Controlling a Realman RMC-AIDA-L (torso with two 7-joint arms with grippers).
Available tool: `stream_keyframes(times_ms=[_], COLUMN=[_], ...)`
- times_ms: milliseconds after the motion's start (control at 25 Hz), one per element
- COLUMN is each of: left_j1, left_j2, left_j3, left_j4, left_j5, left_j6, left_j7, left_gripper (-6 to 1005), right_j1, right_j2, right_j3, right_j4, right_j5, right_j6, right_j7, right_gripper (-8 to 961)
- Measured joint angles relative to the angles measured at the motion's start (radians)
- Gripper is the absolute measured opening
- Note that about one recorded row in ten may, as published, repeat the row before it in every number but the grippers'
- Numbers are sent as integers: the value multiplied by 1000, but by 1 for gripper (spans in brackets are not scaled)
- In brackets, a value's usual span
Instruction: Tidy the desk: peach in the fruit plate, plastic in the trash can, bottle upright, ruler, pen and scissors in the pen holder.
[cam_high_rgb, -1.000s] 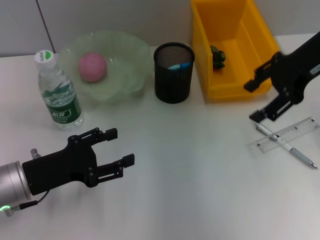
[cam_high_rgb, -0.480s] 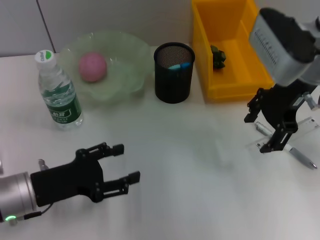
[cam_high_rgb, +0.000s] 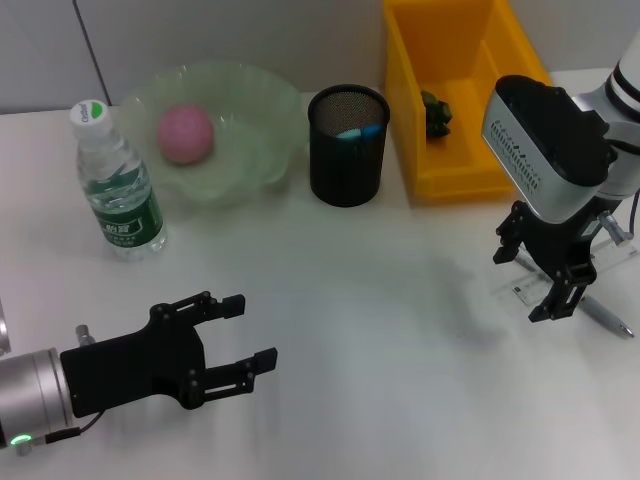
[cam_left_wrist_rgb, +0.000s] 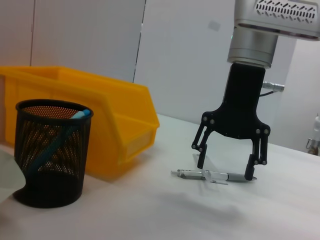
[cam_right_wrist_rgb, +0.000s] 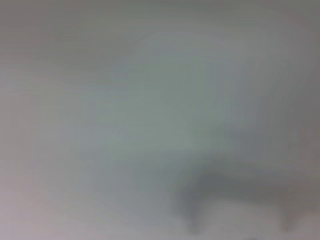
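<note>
My right gripper (cam_high_rgb: 527, 282) points straight down, open, with its fingertips straddling the clear ruler that lies across the silver pen. In the left wrist view the same right gripper (cam_left_wrist_rgb: 226, 167) has a fingertip on each side of the ruler, just above the table. My left gripper (cam_high_rgb: 250, 330) hovers open and holds nothing near the front left. The pink peach (cam_high_rgb: 184, 133) lies in the green fruit plate (cam_high_rgb: 270, 100). The bottle (cam_high_rgb: 118, 190) stands upright. Blue handles (cam_high_rgb: 357, 131) show inside the black mesh pen holder (cam_high_rgb: 347, 165).
The yellow bin (cam_high_rgb: 470, 175) stands behind my right gripper, with a dark green piece of plastic (cam_high_rgb: 435, 112) inside it. In the left wrist view the pen holder (cam_left_wrist_rgb: 50, 155) and the yellow bin (cam_left_wrist_rgb: 115, 115) stand side by side. The right wrist view shows only blurred table.
My right arm has swung from a sideways reach to a vertical pose and come down over the pen and ruler. My left gripper has drifted slightly nearer and to the right.
</note>
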Motion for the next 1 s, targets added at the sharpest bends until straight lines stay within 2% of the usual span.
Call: stream_keyframes(times_ms=[320, 680, 1000], left_j1=[1, 4, 5], left_j2=[1, 1, 0], left_j3=[-2, -10, -10], left_j4=[4, 3, -2], left_j5=[0, -2, -2], left_j6=[-3, -5, -6], left_j7=[-30, -31, -31], left_gripper=[800, 800, 799], right_j1=[-2, -25, -27], right_j2=[5, 19, 20], right_j3=[-20, -22, -24], right_j4=[27, 40, 49], right_j5=[-18, -27, -31], right_j6=[36, 81, 95], right_j7=[-12, -36, -40], right_gripper=[817, 816, 801])
